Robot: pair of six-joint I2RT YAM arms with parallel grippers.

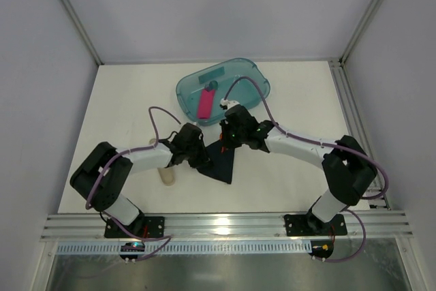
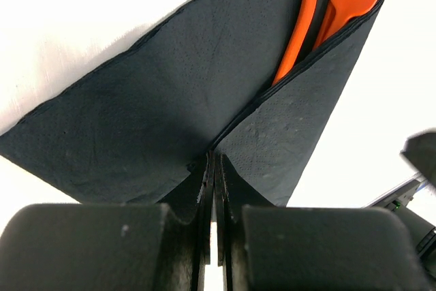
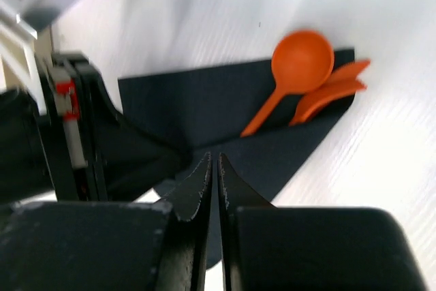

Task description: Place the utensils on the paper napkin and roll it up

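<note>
The black paper napkin (image 1: pixel 225 166) lies between my two grippers with one flap folded over. In the left wrist view the napkin (image 2: pixel 157 100) covers the handles of the orange utensils (image 2: pixel 320 11), and a fork head and a second piece stick out at the top. My left gripper (image 2: pixel 212 158) is shut, with the fold's edge running into its tips. In the right wrist view a spoon and two other utensils (image 3: pixel 303 66) poke out of the napkin (image 3: pixel 197 100). My right gripper (image 3: pixel 212 158) is shut just above the folded flap, and no paper shows between its fingers. From above, the left gripper (image 1: pixel 202 160) and the right gripper (image 1: pixel 227 144) nearly meet.
A teal translucent tub (image 1: pixel 248 76) with a pink bar (image 1: pixel 206 103) in it stands behind the napkin. A pale beige tube (image 1: pixel 167 175) lies beside the left arm. White walls close in the table on three sides. The left gripper's body (image 3: pixel 75 141) crowds the right wrist view.
</note>
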